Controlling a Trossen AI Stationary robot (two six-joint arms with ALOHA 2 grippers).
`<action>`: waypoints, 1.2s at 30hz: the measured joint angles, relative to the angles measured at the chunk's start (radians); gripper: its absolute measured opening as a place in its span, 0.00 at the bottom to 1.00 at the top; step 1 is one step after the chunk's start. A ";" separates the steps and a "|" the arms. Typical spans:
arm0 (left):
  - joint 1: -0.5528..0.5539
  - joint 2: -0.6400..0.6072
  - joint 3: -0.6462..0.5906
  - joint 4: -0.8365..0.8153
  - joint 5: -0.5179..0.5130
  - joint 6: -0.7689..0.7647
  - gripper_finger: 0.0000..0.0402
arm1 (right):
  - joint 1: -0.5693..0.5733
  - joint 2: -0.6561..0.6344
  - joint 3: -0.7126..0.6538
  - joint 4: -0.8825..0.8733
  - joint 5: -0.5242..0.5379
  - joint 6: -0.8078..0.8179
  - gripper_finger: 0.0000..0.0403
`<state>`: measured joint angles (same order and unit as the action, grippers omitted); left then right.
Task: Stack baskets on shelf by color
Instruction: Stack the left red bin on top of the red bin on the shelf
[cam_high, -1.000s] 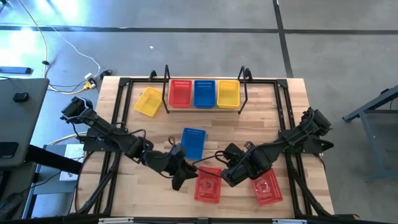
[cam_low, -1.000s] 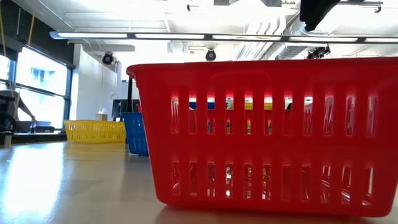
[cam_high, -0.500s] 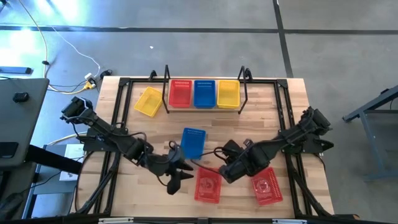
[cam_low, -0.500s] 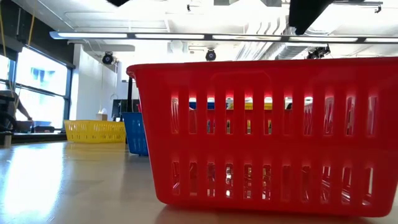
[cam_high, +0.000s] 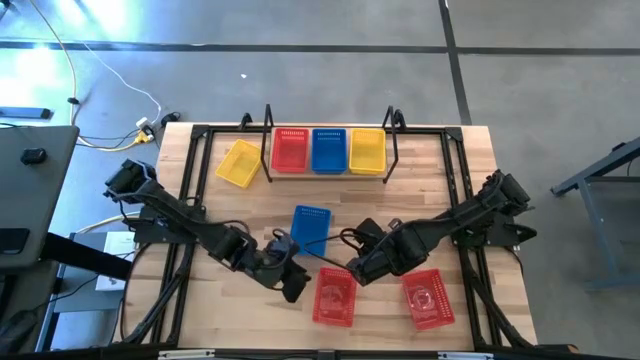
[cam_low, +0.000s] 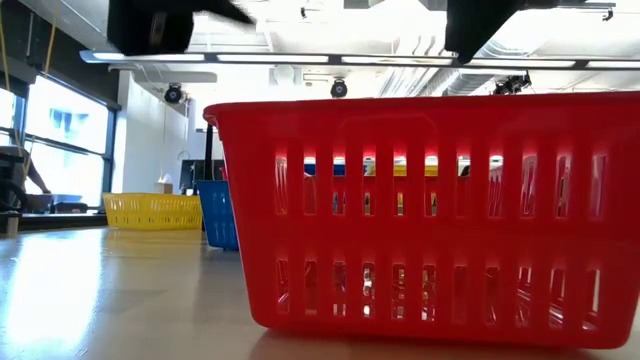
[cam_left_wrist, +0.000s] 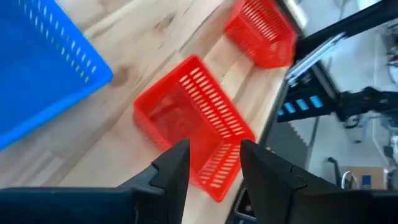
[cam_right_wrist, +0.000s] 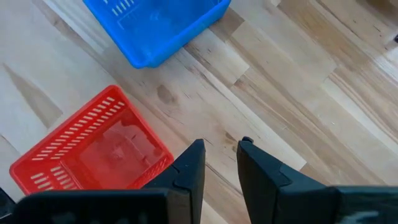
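The big wooden table (cam_high: 200, 300) fills the middle of the high view. At its far edge stands the shelf (cam_high: 330, 172) with black wire posts. On the shelf sit three baskets side by side: a red basket (cam_high: 290, 150) on the left, a blue basket (cam_high: 328, 150) in the middle and a yellow basket (cam_high: 367, 149) on the right. Just left of the shelf, a second yellow basket (cam_high: 240, 163) lies tilted on the table.

In the middle of the table lies a loose blue basket (cam_high: 311, 229). Near the front edge lie two more red ones: a near red basket (cam_high: 335, 296) and, to its right, a right red basket (cam_high: 428, 298).

The left gripper (cam_high: 293, 283) hangs just left of the near red basket. Its jaws are a little apart and hold nothing. The right gripper (cam_high: 355, 270) hangs to the right of the loose blue basket and the near red basket. Its jaws are also a little apart and empty.
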<state>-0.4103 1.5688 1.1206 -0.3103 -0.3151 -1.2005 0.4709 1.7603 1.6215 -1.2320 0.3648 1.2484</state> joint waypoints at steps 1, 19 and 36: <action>0.000 0.017 -0.001 0.001 0.009 -0.006 0.33 | 0.000 0.000 0.000 0.001 0.000 0.000 0.20; 0.011 0.217 0.000 0.121 0.045 -0.097 0.33 | 0.001 0.000 0.000 0.014 0.003 -0.019 0.20; 0.013 0.298 -0.002 0.176 0.065 -0.144 0.33 | 0.001 0.000 0.000 0.022 0.003 -0.019 0.20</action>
<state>-0.3973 1.8668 1.1191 -0.1342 -0.2497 -1.3445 0.4717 1.7603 1.6211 -1.2101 0.3676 1.2293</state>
